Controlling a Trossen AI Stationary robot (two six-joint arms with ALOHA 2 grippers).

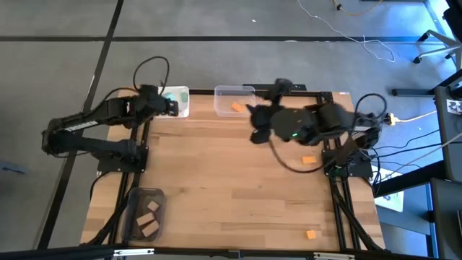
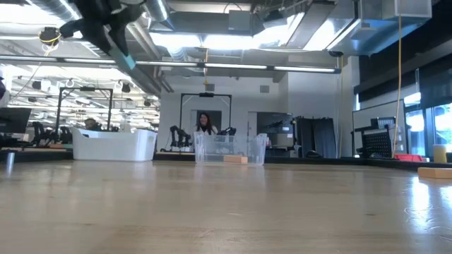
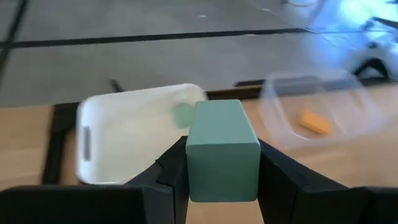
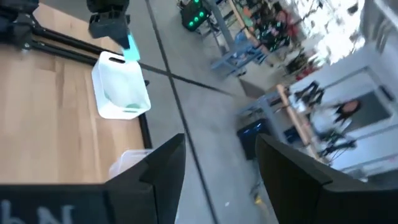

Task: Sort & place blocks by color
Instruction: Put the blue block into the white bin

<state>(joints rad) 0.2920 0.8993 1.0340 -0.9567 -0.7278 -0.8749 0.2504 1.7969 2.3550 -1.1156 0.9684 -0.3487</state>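
Teal-green block [image 3: 222,151], clamped in left tool [image 3: 222,180] above white bin [image 3: 134,130]: probably light, rigid, smooth; best pinched across flat sides. Right tool [image 4: 217,168] apart, empty.

A teal-green block [image 3: 222,151] sits between black fingers [image 3: 281,175]. The far-left bin [image 3: 134,130] is white, the next bin [image 1: 234,99] clear with an orange block [image 1: 237,107]. The near-left bin [image 1: 145,214] is dark grey, holding tan blocks [image 1: 149,222]. The table [image 1: 231,180] is pale wood.
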